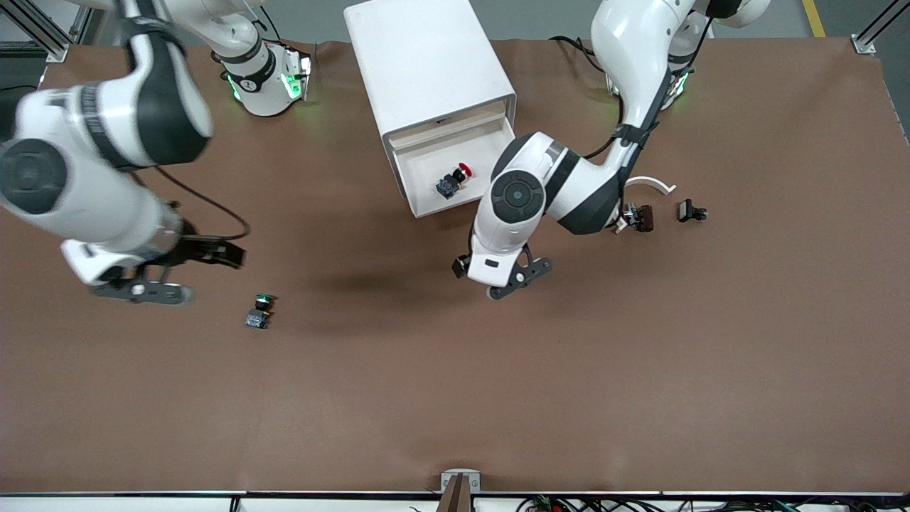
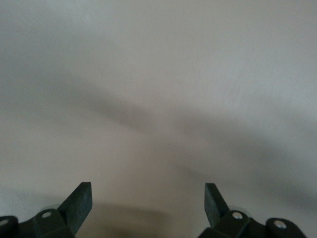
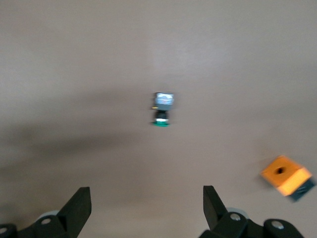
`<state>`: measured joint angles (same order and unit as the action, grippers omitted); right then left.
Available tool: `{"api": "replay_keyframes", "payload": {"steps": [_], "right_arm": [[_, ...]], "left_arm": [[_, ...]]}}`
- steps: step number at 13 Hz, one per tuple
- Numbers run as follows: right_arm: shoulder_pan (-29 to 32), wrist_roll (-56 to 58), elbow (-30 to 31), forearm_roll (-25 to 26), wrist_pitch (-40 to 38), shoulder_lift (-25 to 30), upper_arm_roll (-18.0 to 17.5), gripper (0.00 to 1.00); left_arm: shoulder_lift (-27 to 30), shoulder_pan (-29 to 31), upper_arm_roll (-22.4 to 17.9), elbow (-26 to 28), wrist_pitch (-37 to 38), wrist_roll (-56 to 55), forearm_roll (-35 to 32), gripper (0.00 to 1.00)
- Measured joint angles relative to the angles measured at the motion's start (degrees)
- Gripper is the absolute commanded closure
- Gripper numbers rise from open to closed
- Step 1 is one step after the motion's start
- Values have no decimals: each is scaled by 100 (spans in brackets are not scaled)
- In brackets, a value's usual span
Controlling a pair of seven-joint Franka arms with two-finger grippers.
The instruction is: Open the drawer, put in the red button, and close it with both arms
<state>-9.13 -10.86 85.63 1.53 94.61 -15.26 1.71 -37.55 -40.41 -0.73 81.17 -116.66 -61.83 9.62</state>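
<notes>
My wide brown paper-covered bench [image 1: 640, 398] fills nearly everything I see, its surface matte and faintly creased, with soft shadows across its middle. Above its upper edge lies a grey floor [image 1: 540, 18] with a yellow line [image 1: 815, 18]. Silver aluminium frame posts [image 1: 873, 32] stand at the upper corners. A white rail [image 1: 213, 501] edges the bench nearest the front camera.

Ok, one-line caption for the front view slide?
Red button lies in the open drawer; left gripper and right gripper, both open, over bare table.
</notes>
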Motion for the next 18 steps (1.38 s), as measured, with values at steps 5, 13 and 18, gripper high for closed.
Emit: {"api": "replay_keyframes", "payload": {"steps": [5,13,18], "right_arm": [[870,1370,-529,0,-697,73,-5,0],[1246,1407,-1154,-7,-1087,79,-34,0],[1286,1364,-1205,-190,-1499,486,-54,0]], "left_arm": [[133,13,610,559,-25,105,8,0],[375,27,1207,1016,-25,105,279,0],[408,30,1575,1193,-25,105,703,0]]}}
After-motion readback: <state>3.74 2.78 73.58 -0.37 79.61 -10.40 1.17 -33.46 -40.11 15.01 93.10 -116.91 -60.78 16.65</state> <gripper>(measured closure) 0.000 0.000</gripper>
